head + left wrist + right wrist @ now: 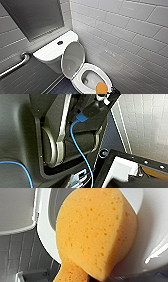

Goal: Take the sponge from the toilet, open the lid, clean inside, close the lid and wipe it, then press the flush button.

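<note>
Over the toilet's (76, 80) bowl, lid (73, 57) raised, the right claw (110, 91) clenches the orange sponge (95, 233).

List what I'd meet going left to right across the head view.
Grab bar → flush button → lid → sponge

Pale tiled walls (125, 30) meet in a corner — a metal grab bar (15, 65), dark floor (63, 88) below.
</note>
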